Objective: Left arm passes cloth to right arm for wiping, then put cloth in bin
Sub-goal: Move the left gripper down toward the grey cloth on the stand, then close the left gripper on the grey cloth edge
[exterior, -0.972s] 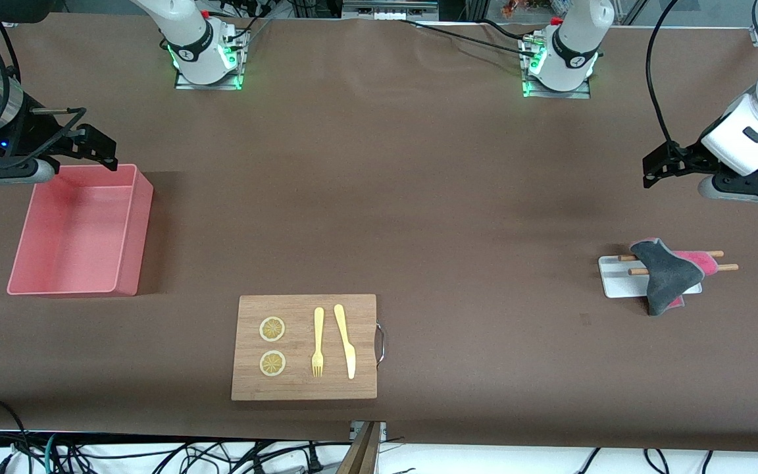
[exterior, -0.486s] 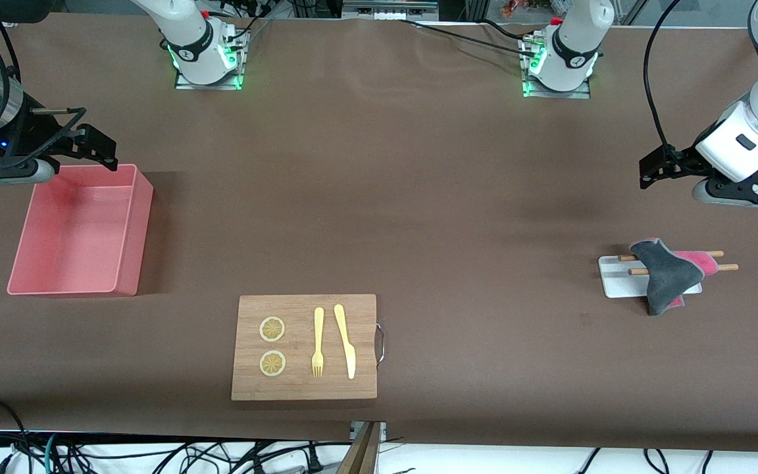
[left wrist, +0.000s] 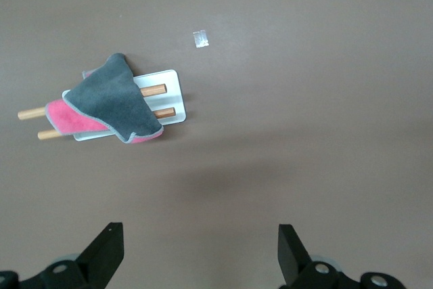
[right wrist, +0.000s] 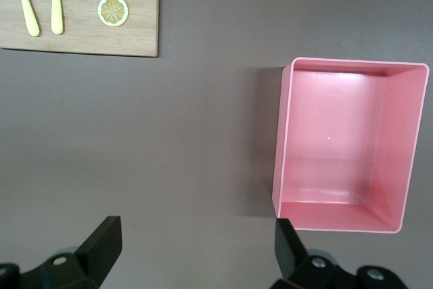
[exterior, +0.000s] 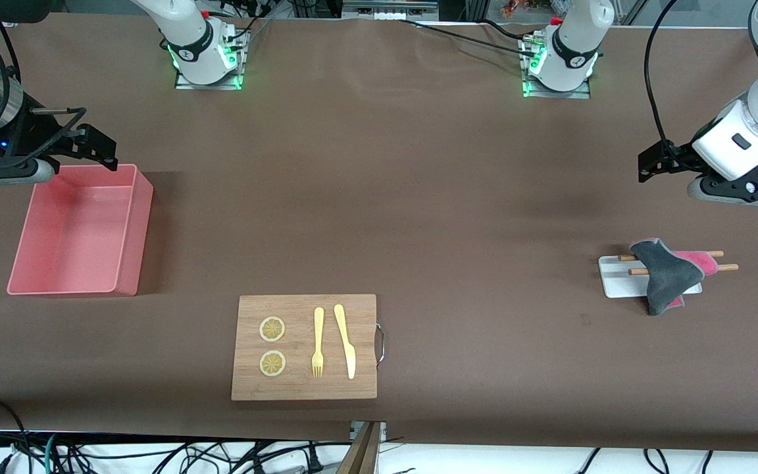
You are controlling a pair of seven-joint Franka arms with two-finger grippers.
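Note:
The cloth (exterior: 667,276), dark grey with a pink-red underside, lies draped over two wooden sticks (exterior: 724,266) on a small white tray (exterior: 616,280) near the left arm's end of the table. It also shows in the left wrist view (left wrist: 111,103). My left gripper (exterior: 737,192) hangs open and empty above the bare table, clear of the cloth; its jaws stand wide apart in the left wrist view (left wrist: 201,255). My right gripper (exterior: 4,172) is open and empty (right wrist: 196,252), up in the air beside the pink bin (exterior: 126,237). The bin (right wrist: 281,140) is empty.
A wooden cutting board (exterior: 303,388) with a metal handle lies near the front edge. It holds two lemon slices (exterior: 272,329), a yellow fork (exterior: 318,342) and a yellow knife (exterior: 345,339). The board also shows in the right wrist view (right wrist: 135,32). Both arm bases stand along the table's edge farthest from the front camera.
My left gripper has shifted a little toward the middle of the table, still open. The right arm, cloth and bin have not moved.

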